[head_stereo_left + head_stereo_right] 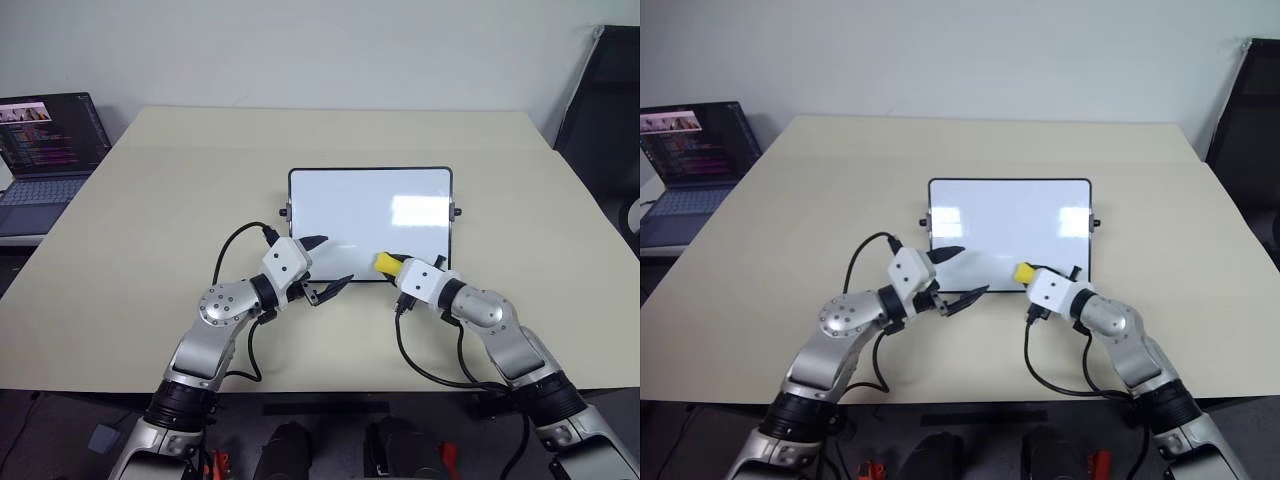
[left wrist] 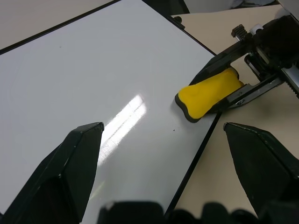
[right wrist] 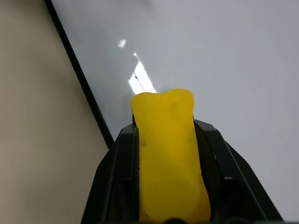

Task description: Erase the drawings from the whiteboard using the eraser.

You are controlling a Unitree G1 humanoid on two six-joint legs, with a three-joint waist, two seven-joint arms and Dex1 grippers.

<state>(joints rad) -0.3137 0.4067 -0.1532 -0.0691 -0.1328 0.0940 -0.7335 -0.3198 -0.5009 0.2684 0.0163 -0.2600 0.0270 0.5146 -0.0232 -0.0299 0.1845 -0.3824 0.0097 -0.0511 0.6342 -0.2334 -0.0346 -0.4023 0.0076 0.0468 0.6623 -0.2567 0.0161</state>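
i see whiteboard (image 1: 370,215) flat on beige table (image 1: 150,250), mid-table ahead of both arms. my right gripper (image 1: 393,268) clamped on yellow eraser (image 1: 387,263), eraser's front end resting on board surface at near edge, toward right corner. my left gripper (image 1: 327,266) spread wide, nothing in it, hanging over board's near left corner, one finger above white surface, other past frame over table. board surface looks clean, only glare patches; no marks i can make out. laptop (image 1: 45,160) at far left, screen lit.
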